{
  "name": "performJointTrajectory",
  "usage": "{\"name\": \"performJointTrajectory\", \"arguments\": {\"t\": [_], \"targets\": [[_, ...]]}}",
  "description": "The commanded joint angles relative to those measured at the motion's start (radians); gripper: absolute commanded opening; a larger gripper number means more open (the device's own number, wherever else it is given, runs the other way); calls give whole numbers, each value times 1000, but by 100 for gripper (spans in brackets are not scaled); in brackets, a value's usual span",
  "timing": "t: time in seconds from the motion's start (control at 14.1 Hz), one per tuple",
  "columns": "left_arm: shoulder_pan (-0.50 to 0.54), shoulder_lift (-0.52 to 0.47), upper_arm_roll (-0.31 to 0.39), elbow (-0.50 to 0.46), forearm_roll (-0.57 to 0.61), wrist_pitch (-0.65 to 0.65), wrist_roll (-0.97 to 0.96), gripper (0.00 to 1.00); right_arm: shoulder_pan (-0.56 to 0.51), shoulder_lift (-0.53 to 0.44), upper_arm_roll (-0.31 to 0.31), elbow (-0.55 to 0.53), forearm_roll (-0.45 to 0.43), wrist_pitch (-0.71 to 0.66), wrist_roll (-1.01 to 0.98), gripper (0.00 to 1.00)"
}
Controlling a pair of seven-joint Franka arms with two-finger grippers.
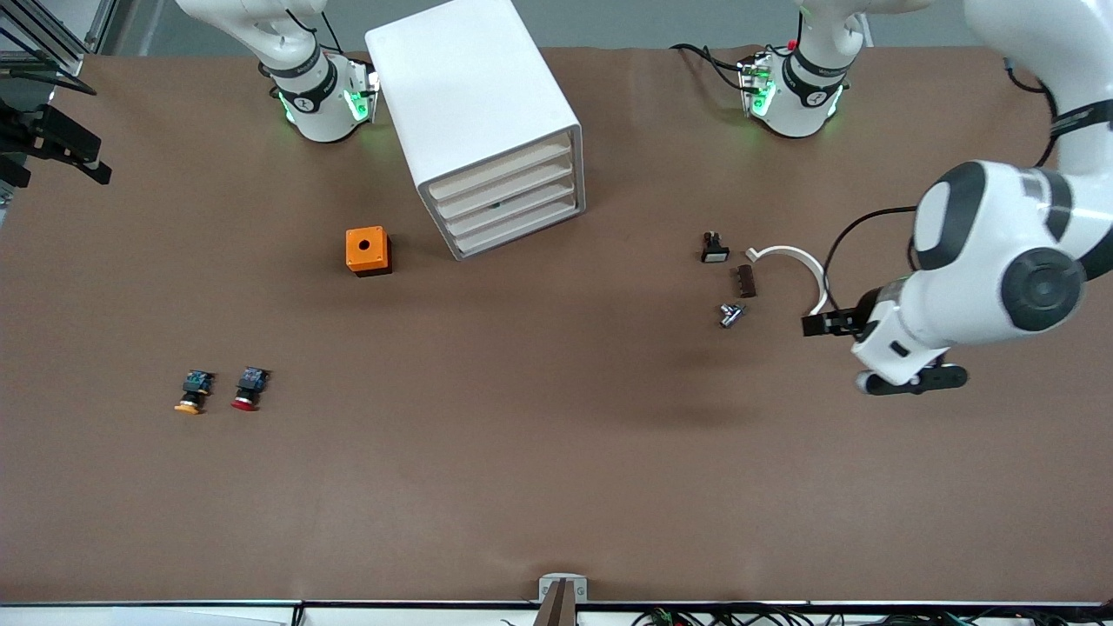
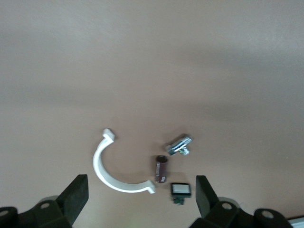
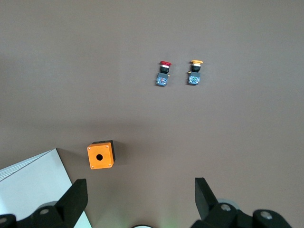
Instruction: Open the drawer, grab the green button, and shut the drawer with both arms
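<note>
Front view: brown table (image 1: pixel 556 487) carried everything. We saw the white cabinet (image 1: pixel 474 113) between the two arm bases, turned slightly, its four drawers (image 1: pixel 509 196) all shut.

Left arm (image 1: pixel 1000 261) reached over the table at its own end. The left gripper (image 2: pixel 141 179) hung with jaws wide, holding nothing, above a white curved clamp (image 1: pixel 796 261).

Right arm (image 1: pixel 296 52) waited. The right gripper (image 3: pixel 140 180) was also wide and empty, over the table by the cabinet corner and the orange box (image 1: pixel 367 249).

Orange-capped button (image 1: pixel 193 393) and red-capped button (image 1: pixel 249 389) lay side by side, nearer the camera than the box.

Beside the clamp we saw a black part with a white face (image 1: pixel 714 248), a brown block (image 1: pixel 746 281) and a metal fitting (image 1: pixel 731 314).

We couldn't make out the green button.
</note>
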Motion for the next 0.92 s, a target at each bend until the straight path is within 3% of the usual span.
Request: {"name": "performJointTrajectory", "arguments": {"t": [0.0,0.57,0.85], "targets": [[-44,36,2,27,3,1,-101,99,2,-23,1,-20,-11,11,10,100],[-193,187,13,97,6,7,-421,99,-4,-21,-2,-21,2,-8,15,100],[-276,250,8,125,-3,18,-696,99,-3,-21,-2,-21,2,-8,15,100]]}}
